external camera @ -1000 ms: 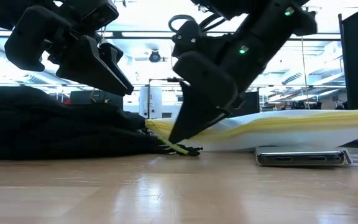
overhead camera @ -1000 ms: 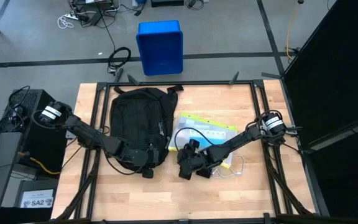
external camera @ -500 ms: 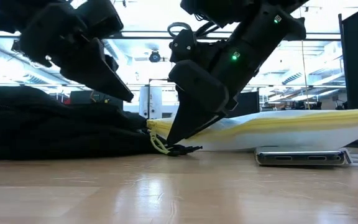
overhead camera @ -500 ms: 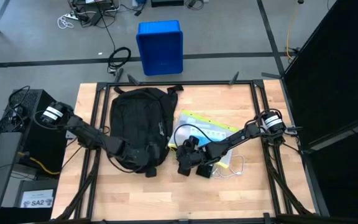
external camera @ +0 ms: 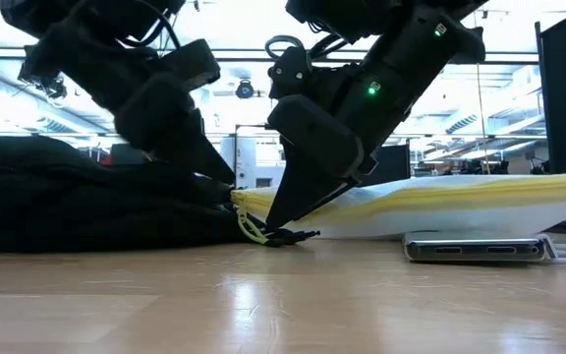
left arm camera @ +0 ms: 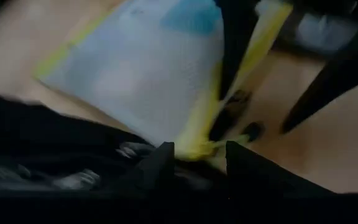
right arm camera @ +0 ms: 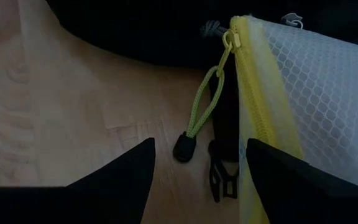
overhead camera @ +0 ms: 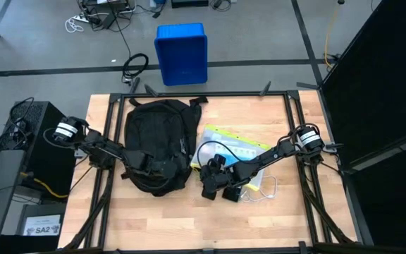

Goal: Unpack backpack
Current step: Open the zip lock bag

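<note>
So the black backpack (overhead camera: pixel 158 144) is lying flat on the left half of the wooden table (overhead camera: pixel 273 219). The left gripper (overhead camera: pixel 162 166) sits down on its near end; fingers look slightly apart, but I honestly can't tell if they've got fabric. Right beside the bag there's a yellow-edged mesh zip pouch (overhead camera: pixel 232 148). The right gripper (right arm camera: pixel 199 163) hangs over the pouch's corner, jaws spread either side of the green zipper pull cord (right arm camera: pixel 202 102), not touching it. A phone (external camera: pixel 478 248) lies just in front of the pouch.
</note>
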